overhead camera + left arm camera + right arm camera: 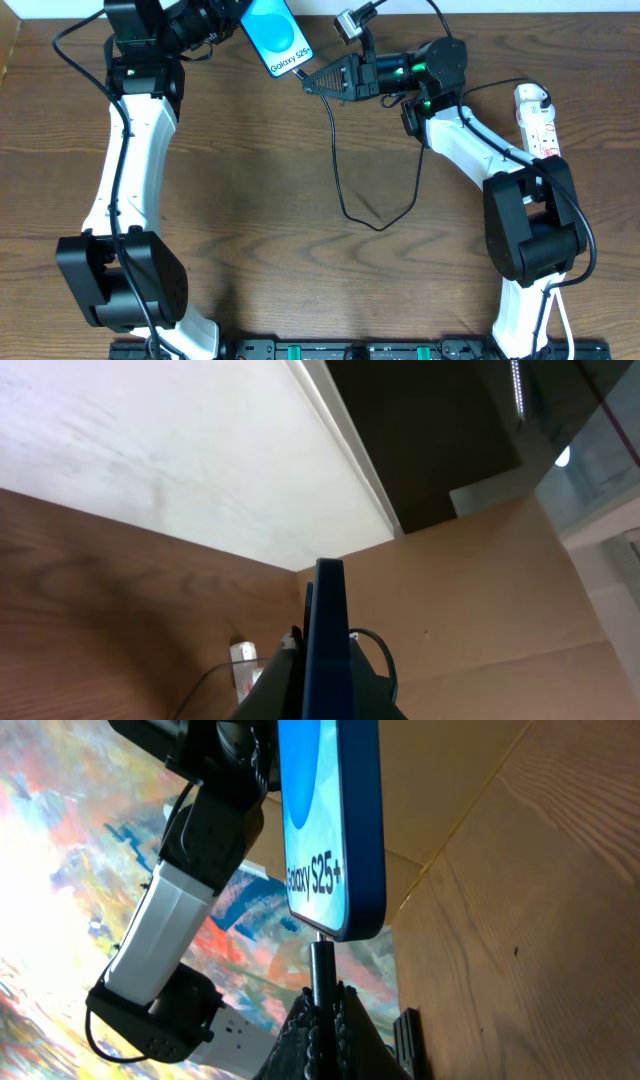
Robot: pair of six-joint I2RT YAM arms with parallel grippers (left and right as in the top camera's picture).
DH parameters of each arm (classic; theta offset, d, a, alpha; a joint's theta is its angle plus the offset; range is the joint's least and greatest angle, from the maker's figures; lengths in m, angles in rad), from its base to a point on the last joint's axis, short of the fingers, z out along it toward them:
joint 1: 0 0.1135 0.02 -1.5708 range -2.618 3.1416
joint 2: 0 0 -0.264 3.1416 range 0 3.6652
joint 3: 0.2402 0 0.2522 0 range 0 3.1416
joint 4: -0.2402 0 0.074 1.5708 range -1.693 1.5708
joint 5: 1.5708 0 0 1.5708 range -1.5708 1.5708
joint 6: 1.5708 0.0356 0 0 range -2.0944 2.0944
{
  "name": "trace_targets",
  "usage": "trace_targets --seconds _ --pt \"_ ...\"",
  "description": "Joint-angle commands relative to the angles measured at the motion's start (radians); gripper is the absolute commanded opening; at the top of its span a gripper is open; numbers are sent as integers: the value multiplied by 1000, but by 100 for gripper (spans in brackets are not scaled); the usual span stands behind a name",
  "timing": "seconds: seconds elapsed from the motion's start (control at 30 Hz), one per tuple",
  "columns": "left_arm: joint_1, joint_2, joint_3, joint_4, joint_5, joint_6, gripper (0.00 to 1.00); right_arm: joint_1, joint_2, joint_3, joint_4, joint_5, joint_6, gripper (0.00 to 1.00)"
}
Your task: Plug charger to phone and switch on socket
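The phone (275, 35), blue-screened with "Galaxy S25+" text, is held off the table at the back by my left gripper (232, 22), shut on its upper part. Seen edge-on, the phone (326, 640) stands between the left fingers. My right gripper (312, 84) is shut on the charger plug (322, 970), whose tip touches the bottom edge of the phone (335, 830). The thin black charger cable (345, 190) hangs from the plug and loops over the table. The white socket strip (537, 120) lies at the right edge, partly behind the right arm.
The wooden table (300, 280) runs out to both arm bases at the front corners. A white wall (470, 590) stands behind the table. A small camera unit (350, 25) sits just right of the phone.
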Motion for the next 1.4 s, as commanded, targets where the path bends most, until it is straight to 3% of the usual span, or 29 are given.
trace_targets --seconds 0.0,0.2,1.37 --pt "-13 -3 11 -1 72 13 7 -11 0 10 -1 149 -30 1" --pt "-13 -3 11 10 4 -21 7 -11 0 10 -1 149 -31 1" --pt "-13 -3 11 66 -76 -66 7 -10 0 10 -12 314 -33 1"
